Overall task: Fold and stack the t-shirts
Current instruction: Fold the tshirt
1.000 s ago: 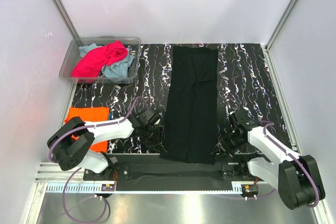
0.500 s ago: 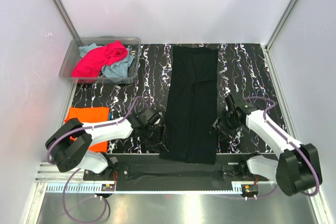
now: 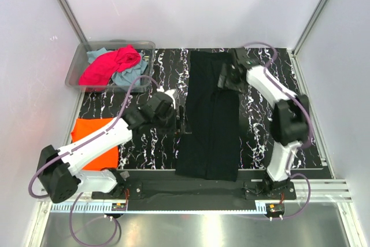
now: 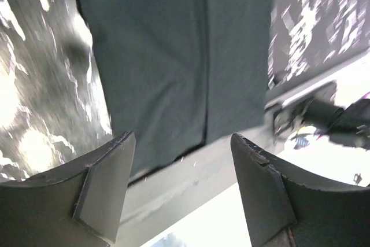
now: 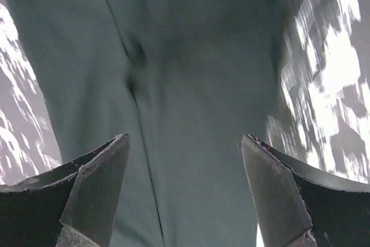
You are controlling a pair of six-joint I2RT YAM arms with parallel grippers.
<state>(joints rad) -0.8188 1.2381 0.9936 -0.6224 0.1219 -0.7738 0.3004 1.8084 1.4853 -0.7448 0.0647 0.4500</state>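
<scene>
The black t-shirt [image 3: 211, 125] lies on the table as a long narrow strip running from far to near. My left gripper [image 3: 184, 121] is at the strip's left edge near its middle, open and holding nothing; the left wrist view shows the black cloth [image 4: 173, 56] beyond its spread fingers. My right gripper [image 3: 224, 78] hovers over the far part of the strip, also open, with black cloth [image 5: 191, 56] below its empty fingers. A folded orange t-shirt [image 3: 92, 128] lies at the near left, partly under my left arm. A magenta-pink t-shirt [image 3: 110, 65] and a teal-blue one [image 3: 132, 77] are crumpled in the bin.
The clear plastic bin [image 3: 75, 72] stands at the far left corner. The black marbled mat [image 3: 260, 114] covers the table. White walls with metal posts close in the left, right and far sides. A metal rail [image 3: 191, 203] runs along the near edge.
Both grippers have opened and left the near end of the black t-shirt. The right arm has swung to the far end; the left has moved farther along the left edge.
</scene>
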